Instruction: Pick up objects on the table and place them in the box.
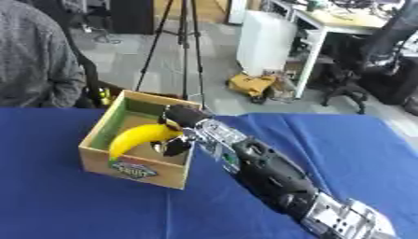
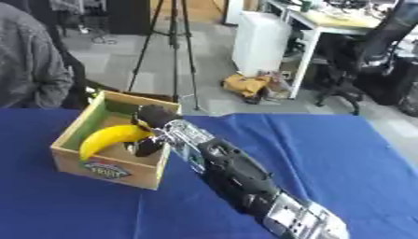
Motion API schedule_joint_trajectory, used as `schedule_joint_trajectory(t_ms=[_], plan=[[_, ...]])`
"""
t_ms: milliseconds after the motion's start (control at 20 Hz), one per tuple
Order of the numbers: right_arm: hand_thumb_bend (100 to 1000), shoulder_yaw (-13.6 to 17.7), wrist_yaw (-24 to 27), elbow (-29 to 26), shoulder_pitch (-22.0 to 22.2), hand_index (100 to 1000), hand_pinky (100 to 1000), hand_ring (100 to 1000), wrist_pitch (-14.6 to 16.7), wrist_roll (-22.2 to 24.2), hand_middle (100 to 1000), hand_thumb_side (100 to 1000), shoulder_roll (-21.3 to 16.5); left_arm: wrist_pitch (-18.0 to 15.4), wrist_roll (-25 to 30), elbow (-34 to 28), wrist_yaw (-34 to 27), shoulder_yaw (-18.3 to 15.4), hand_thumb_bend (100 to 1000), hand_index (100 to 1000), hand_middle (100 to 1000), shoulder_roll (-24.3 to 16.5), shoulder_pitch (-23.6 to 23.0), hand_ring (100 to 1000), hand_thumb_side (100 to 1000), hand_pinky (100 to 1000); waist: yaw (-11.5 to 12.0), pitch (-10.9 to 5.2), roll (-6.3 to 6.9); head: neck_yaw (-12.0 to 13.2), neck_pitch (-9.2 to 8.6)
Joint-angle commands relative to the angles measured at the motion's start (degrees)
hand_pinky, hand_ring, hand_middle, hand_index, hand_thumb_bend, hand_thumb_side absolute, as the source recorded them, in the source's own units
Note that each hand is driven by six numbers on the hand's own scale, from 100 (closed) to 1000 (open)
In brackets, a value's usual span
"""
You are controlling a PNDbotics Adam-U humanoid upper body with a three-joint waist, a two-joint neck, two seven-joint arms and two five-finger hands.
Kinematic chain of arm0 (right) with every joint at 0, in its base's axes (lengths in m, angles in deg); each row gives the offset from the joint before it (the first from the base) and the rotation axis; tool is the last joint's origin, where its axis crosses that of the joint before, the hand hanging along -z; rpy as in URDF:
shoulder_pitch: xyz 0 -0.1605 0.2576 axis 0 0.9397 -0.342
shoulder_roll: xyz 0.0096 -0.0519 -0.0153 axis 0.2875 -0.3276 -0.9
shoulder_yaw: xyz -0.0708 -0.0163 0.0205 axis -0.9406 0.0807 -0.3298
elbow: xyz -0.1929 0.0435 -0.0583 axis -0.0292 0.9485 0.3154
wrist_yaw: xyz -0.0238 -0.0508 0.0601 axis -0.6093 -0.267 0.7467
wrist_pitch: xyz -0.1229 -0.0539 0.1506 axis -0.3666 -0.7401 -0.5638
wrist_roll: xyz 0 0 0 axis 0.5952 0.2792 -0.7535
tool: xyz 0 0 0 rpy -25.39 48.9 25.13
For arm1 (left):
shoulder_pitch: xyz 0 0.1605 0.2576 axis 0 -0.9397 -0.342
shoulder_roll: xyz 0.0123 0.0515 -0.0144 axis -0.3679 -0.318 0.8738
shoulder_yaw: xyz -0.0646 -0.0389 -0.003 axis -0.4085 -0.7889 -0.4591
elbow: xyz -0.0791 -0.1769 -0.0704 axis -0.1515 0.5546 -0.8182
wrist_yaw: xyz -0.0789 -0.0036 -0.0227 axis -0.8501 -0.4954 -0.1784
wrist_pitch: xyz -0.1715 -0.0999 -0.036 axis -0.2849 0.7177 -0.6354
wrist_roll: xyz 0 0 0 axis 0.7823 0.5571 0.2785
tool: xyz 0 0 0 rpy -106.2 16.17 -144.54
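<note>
One banana (image 1: pixel 139 136) clamped in right robot hand (image 1: pixel 176 133) over box (image 1: pixel 135 172); early release could bounce it onto desk (image 1: pixel 73 205).

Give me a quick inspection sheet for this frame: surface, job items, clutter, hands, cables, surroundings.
Surface: blue tablecloth, wrinkled.
Job's things: wooden box at the table's left side, green inside, label on its front; yellow banana held over the box opening.
Clutter: nothing seen on the cloth.
Hands: right hand over the box, fingers curled on the banana; left hand not in view.
Cables: nothing seen on the table.
Surroundings: tripod, white desk, office chair, yellow item on the floor, person seated at the far left edge.
</note>
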Motion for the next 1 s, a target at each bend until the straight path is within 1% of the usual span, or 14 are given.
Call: schedule_joint_trajectory(t_ms=[50, 100, 150, 200, 250, 300, 350, 400, 500, 700, 800, 850, 950, 1000], plan=[[100, -0.05, -2.23, -1.0, -0.37, 639, 606, 650, 2.07, -0.65, 554, 630, -1.29, 0.02, 0.06, -1.13, 0.15, -0.32, 261, 587, 629, -0.2, 0.74, 697, 1000, 520, -0.16, -0.76, 0.32, -0.25, -0.44], [100, -0.32, -2.59, -1.21, -0.25, 709, 680, 737, 3.24, -0.32, 652, 678, -1.28, 0.03, 0.07, -1.12, 0.18, -0.33, 261, 587, 629, -0.2, 0.74, 697, 1000, 520, -0.23, -0.76, 0.31, -0.29, -0.37], [100, -0.46, -2.89, -1.36, -0.16, 749, 730, 778, 4.48, 0.3, 712, 711, -1.28, 0.04, 0.08, -1.1, 0.2, -0.33, 262, 587, 629, -0.18, 0.73, 697, 1000, 520, -0.29, -0.75, 0.3, -0.3, -0.35], [100, -0.52, -3.13, -1.45, -0.07, 822, 822, 852, 5.7, 1.08, 810, 783, -1.27, 0.04, 0.09, -1.1, 0.21, -0.34, 263, 587, 629, -0.17, 0.72, 697, 1000, 520, -0.33, -0.75, 0.28, -0.3, -0.35], [100, -0.51, -3.29, -1.51, 0.0, 847, 856, 879, 6.85, 1.94, 843, 812, -1.26, 0.04, 0.09, -1.09, 0.23, -0.35, 263, 587, 629, -0.16, 0.72, 697, 1000, 520, -0.38, -0.75, 0.26, -0.3, -0.34], [100, -0.43, -3.37, -1.58, 0.07, 894, 919, 935, 7.85, 2.73, 901, 867, -1.26, 0.04, 0.08, -1.09, 0.24, -0.37, 263, 587, 629, -0.16, 0.72, 697, 1000, 520, -0.42, -0.76, 0.24, -0.27, -0.34], [100, -0.27, -3.4, -1.63, 0.09, 894, 919, 935, 8.58, 3.35, 901, 867, -1.27, 0.02, 0.08, -1.1, 0.25, -0.39, 263, 587, 629, -0.15, 0.71, 697, 1000, 520, -0.45, -0.77, 0.24, -0.24, -0.34], [100, -0.18, -3.36, -1.65, 0.16, 954, 972, 990, 9.19, 3.92, 981, 922, -1.27, 0.02, 0.06, -1.09, 0.26, -0.42, 261, 587, 629, -0.15, 0.7, 696, 1000, 520, -0.48, -0.78, 0.22, -0.25, -0.33], [100, 0.06, -3.03, -1.76, 0.23, 963, 972, 990, 10.02, 4.9, 983, 928, -1.3, 0.03, 0.03, -1.06, 0.28, -0.45, 264, 587, 629, -0.14, 0.67, 696, 1000, 520, -0.58, -0.79, 0.21, -0.23, -0.35], [104, 0.3, -2.7, -1.94, 0.41, 966, 968, 983, 10.07, 5.48, 979, 940, -1.36, 0.0, 0.0, -1.07, 0.3, -0.51, 264, 587, 629, -0.14, 0.66, 696, 1000, 520, -0.71, -0.79, 0.26, -0.23, -0.3], [158, 0.33, -2.65, -1.86, 0.48, 976, 976, 990, 9.98, 5.65, 986, 944, -1.39, -0.01, 0.01, -1.07, 0.27, -0.51, 264, 587, 629, -0.15, 0.66, 696, 1000, 520, -0.77, -0.81, 0.31, -0.24, -0.27], [246, 0.36, -2.61, -1.86, 0.51, 984, 983, 998, 9.94, 5.72, 995, 940, -1.44, -0.02, 0.01, -1.07, 0.26, -0.52, 264, 587, 629, -0.17, 0.65, 696, 1000, 520, -0.81, -0.84, 0.33, -0.26, -0.26], [381, 0.47, -2.61, -1.98, 0.52, 998, 990, 1000, 9.71, 5.86, 1000, 941, -1.59, -0.02, 0.01, -1.05, 0.26, -0.54, 265, 587, 629, -0.21, 0.62, 696, 1000, 520, -0.89, -0.9, 0.37, -0.34, -0.17], [479, 0.55, -2.7, -2.13, 0.52, 1000, 996, 1000, 9.45, 5.95, 1000, 938, -1.74, -0.03, 0.02, -1.04, 0.26, -0.54, 265, 587, 629, -0.23, 0.6, 696, 1000, 520, -0.93, -0.94, 0.36, -0.4, -0.11]])
